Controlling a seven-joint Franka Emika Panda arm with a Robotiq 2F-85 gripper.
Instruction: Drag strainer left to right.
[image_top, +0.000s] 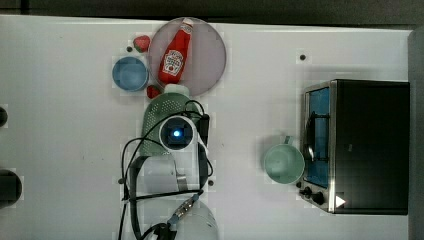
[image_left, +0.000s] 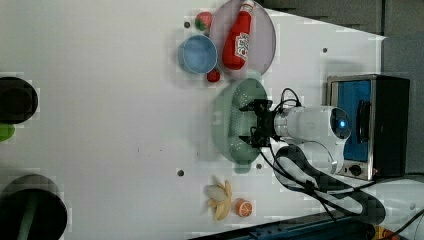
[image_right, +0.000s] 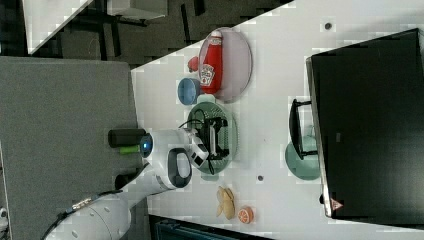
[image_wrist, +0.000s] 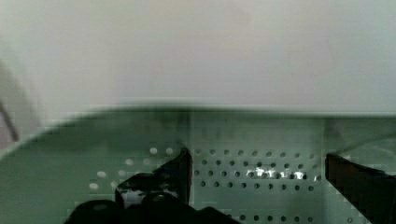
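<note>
The strainer (image_top: 156, 107) is a pale mint-green oval colander lying on the white table just below the plate in the top view, and the arm's wrist (image_top: 176, 134) covers much of it there. My gripper (image_left: 246, 122) reaches down inside the strainer (image_left: 226, 120) bowl. In the wrist view both black fingers (image_wrist: 175, 171) stand wide apart, with a band of tiny holes in the strainer (image_wrist: 257, 135) wall between them. Nothing is held between the jaws. The right view shows the gripper (image_right: 219, 138) within the strainer (image_right: 229, 120) rim.
A blue bowl (image_top: 130, 73), a strawberry (image_top: 152, 91) and a grey plate (image_top: 210, 65) holding a ketchup bottle (image_top: 175, 52) crowd the strainer's far end. On the top view's right stand a mint mug (image_top: 283, 163) and a toaster oven (image_top: 360, 145). A banana (image_left: 220, 200) and an orange half (image_left: 243, 207) lie near the table edge.
</note>
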